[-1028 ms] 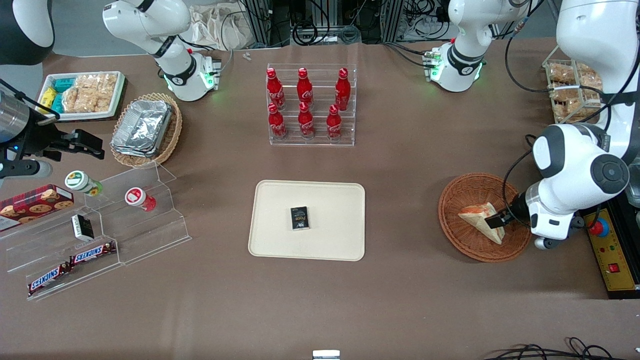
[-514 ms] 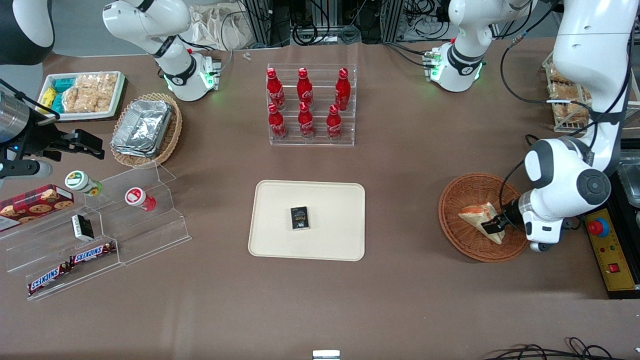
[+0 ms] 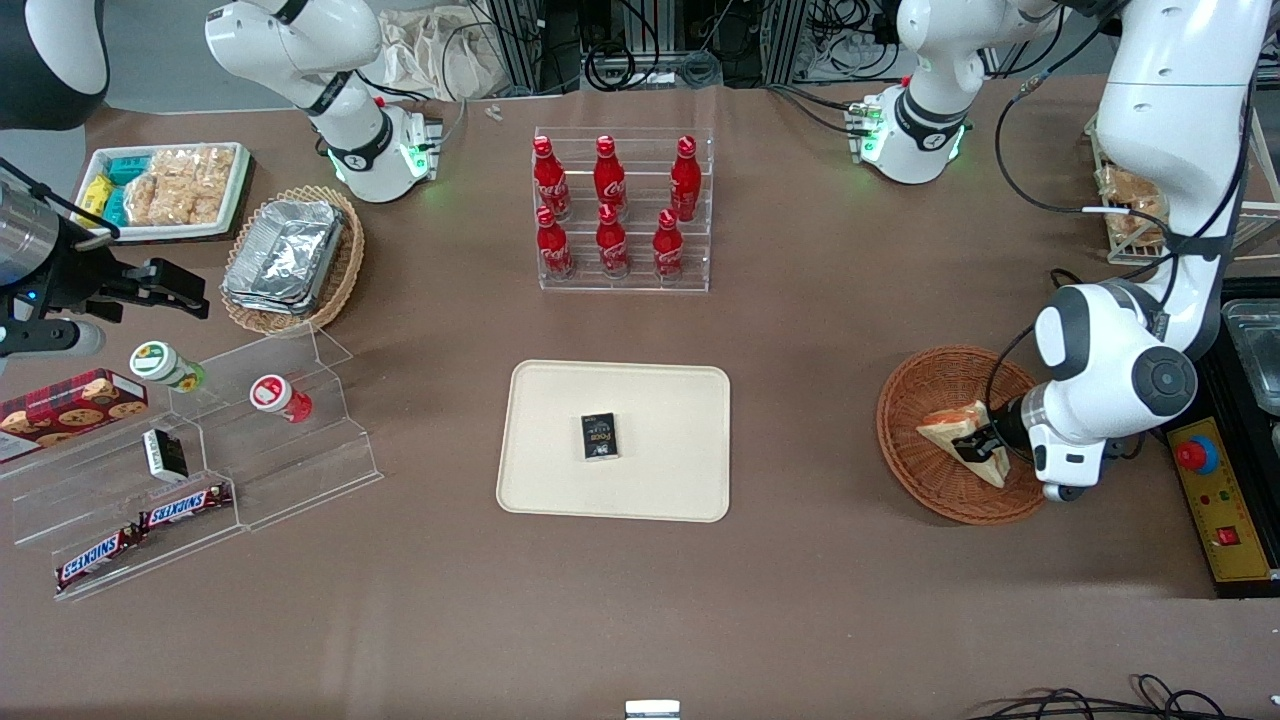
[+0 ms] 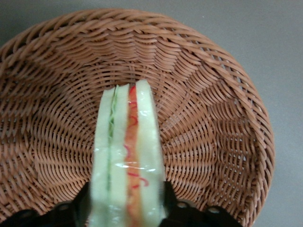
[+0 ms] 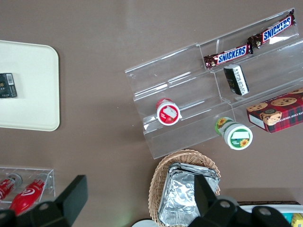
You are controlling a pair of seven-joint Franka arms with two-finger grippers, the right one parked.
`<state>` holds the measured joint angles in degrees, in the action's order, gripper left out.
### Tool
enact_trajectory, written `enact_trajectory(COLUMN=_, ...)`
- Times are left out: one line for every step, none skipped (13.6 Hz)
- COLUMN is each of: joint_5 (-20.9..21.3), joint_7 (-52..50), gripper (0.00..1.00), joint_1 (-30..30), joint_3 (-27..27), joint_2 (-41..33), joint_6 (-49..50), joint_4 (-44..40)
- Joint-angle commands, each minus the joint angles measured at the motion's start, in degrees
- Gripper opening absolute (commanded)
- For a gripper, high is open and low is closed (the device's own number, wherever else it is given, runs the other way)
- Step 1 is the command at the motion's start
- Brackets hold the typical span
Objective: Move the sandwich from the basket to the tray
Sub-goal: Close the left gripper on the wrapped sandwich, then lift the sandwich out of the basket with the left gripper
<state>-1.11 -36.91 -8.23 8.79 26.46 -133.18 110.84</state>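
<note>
Cream plastic, the tray (image 3: 560, 400) waits at the middle of the table. The sandwich (image 4: 127, 156) stands in the basket (image 3: 925, 480), the gripper (image 3: 975, 447) pinching its soft bread sides; a gentle hold seems wise.

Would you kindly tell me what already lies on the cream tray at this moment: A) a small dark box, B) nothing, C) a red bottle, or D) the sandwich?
A: a small dark box lies on the tray, while the sandwich is in the basket, between the jaws of the gripper.
</note>
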Motion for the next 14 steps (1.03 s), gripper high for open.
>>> enact_trajectory(joint_5=-0.6, joint_7=-1.1, gripper=0.06, joint_1=0.5, joint_3=0.4, joint_2=-3.4, joint_6=4.3, joint_4=0.8)
enact_trajectory(joint_5=-0.6, joint_7=-1.1, gripper=0.0, joint_1=0.8, joint_3=0.7, joint_2=-5.0, joint_6=6.6, joint_4=0.7)
enact_trajectory(joint_5=-0.5, joint_7=-1.0, gripper=0.0, joint_1=0.9, joint_3=0.8, joint_2=-6.4, joint_6=9.4, joint_4=0.2)
enact_trajectory(joint_5=-0.4, joint_7=-0.9, gripper=0.0, joint_1=0.9, joint_3=0.9, joint_2=-7.7, joint_6=12.2, joint_4=-1.0)
enact_trajectory(joint_5=-0.4, joint_7=-0.9, gripper=0.0, joint_1=0.9, joint_3=1.0, joint_2=-8.8, joint_6=15.1, joint_4=-2.5)
enact_trajectory(joint_5=-0.4, joint_7=-0.9, gripper=0.0, joint_1=0.9, joint_3=1.7, joint_2=-9.9, joint_6=18.1, joint_4=-4.2)
enact_trajectory(joint_5=-0.4, joint_7=-0.9, gripper=0.0, joint_1=0.9, joint_3=2.1, joint_2=-11.0, joint_6=21.2, joint_4=-6.1)
enact_trajectory(joint_5=-0.4, joint_7=-0.9, gripper=0.0, joint_1=0.9, joint_3=2.2, joint_2=-11.4, joint_6=23.9, joint_4=-8.2)
enact_trajectory(joint_5=-0.3, joint_7=-0.8, gripper=0.0, joint_1=0.9, joint_3=3.3, joint_2=-11.6, joint_6=26.7, joint_4=-10.8)
enact_trajectory(joint_5=-0.3, joint_7=-0.4, gripper=0.0, joint_1=0.9, joint_3=4.3, joint_2=-11.6, joint_6=29.4, joint_4=-13.3)
enact_trajectory(joint_5=-0.1, joint_7=-0.2, gripper=0.0, joint_1=0.9, joint_3=5.3, joint_2=-11.4, joint_6=31.8, joint_4=-15.5)
enact_trajectory(joint_5=0.0, joint_7=0.1, gripper=0.0, joint_1=0.9, joint_3=6.8, joint_2=-11.3, joint_6=32.7, joint_4=-17.0)
enact_trajectory(joint_5=0.1, joint_7=1.5, gripper=0.0, joint_1=0.9, joint_3=8.4, joint_2=-11.3, joint_6=32.7, joint_4=-17.4)
enact_trajectory(joint_5=0.1, joint_7=3.9, gripper=0.0, joint_1=0.9, joint_3=9.8, joint_2=-11.3, joint_6=32.6, joint_4=-17.6)
